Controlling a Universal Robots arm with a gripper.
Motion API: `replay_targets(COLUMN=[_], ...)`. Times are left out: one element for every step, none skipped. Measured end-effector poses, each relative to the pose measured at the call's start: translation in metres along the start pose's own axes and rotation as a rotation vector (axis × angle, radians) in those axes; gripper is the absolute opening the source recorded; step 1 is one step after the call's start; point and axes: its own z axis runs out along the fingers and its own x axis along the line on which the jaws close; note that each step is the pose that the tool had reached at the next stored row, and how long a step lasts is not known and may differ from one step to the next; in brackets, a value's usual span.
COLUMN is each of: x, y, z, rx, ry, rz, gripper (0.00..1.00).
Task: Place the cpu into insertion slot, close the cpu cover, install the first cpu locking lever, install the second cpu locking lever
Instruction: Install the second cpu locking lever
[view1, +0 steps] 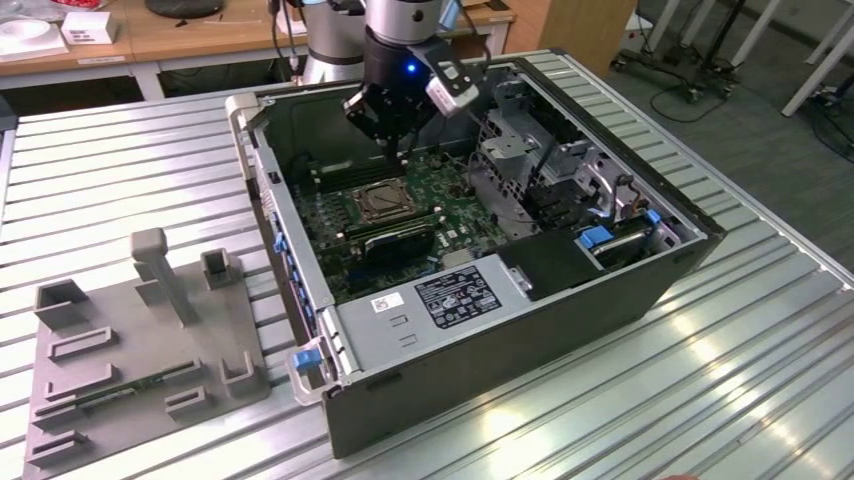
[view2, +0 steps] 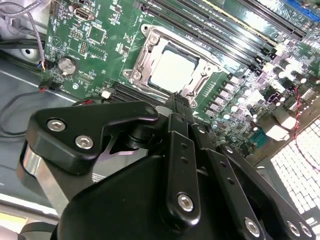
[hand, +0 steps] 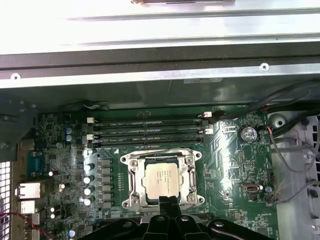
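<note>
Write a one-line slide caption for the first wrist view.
The gripper hovers at the edge of the closed cpu cover, the cpu seated in the insertion slot on the green motherboard.

Exterior view: high, off the arm, angled down onto the open computer case (view1: 494, 290) on the ribbed worktop (view1: 120, 170); whole scene, arm included. First wrist view: close, facing the green motherboard (hand: 225, 150) inside the case. Second wrist view: closer, oblique, looking past the hand (view2: 182, 102) onto the motherboard. Both wrist views share the insertion slot (hand: 162, 180) and memory slots (hand: 150, 131).
</note>
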Motion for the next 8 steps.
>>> replay_targets(x=[0.0000,0.0000,0.0000,0.0000,-0.0001,0.0000,-0.0001,-0.0001], y=[0.0001,0.0001,0.0002,0.0003,0.0003,0.0004,0.0004,0.0005], z=[-0.0006,-0.0013,-0.0019,-0.0025,-0.0032,-0.0038,-0.0044,-0.0051], rx=[0.0000,0.0000,0.0001,0.0000,0.0000,0.0001,0.0001,0.0001], ry=[0.0000,0.0000,0.0000,0.0000,0.0000,0.0000,0.0000,0.0001], rz=[0.000,0.000,0.000,0.000,0.000,0.000,0.000,0.000], gripper=[0.11,0.11,0.11,0.11,0.11,0.11,0.11,0.11])
